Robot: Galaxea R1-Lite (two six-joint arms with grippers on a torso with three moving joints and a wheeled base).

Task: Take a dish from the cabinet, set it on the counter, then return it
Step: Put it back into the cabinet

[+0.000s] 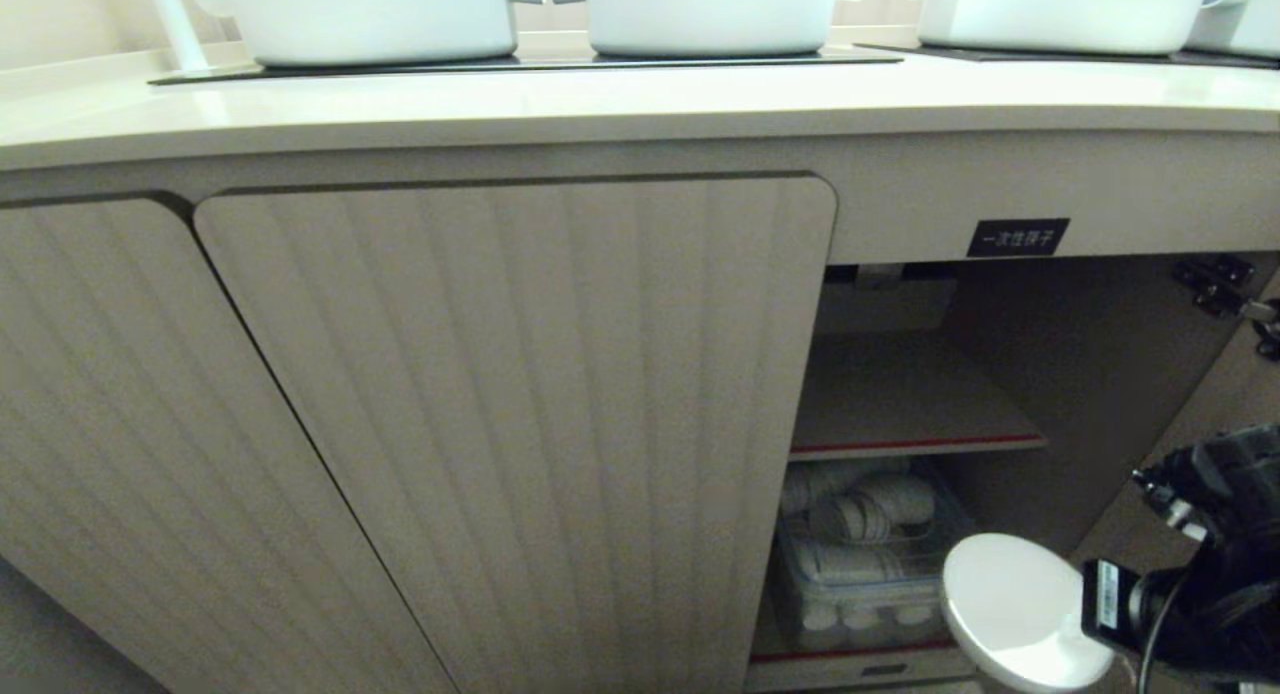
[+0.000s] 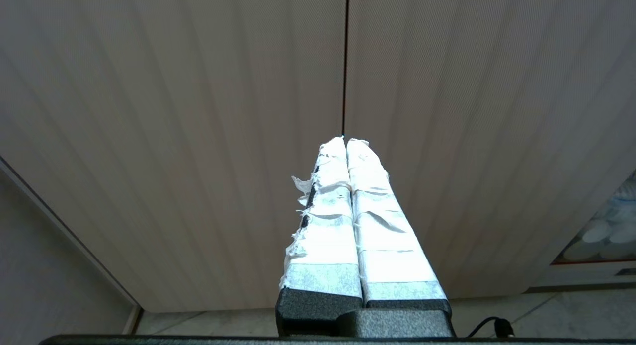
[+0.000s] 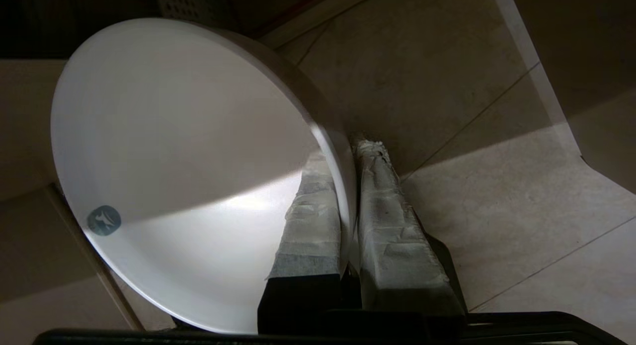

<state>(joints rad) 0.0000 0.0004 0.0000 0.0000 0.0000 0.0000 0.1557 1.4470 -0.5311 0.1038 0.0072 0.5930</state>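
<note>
Right gripper [image 3: 348, 186]: jaws closed on the rim of the dish [image 3: 179, 161], one finger inside, one outside. The dish, white and glossy, is held on edge low in front of the open cabinet [image 1: 900, 394], outside its lower compartment, above the tiled floor [image 3: 497, 211]. Behind it, a clear bin [image 1: 860, 564] of white cups sits under the inner shelf [image 1: 910, 414]. Left gripper [image 2: 346, 141]: jaws closed and empty, facing the fluted doors [image 2: 198, 136]. White pots [image 1: 370, 14] stand on the tabletop [image 1: 600, 104].
</note>
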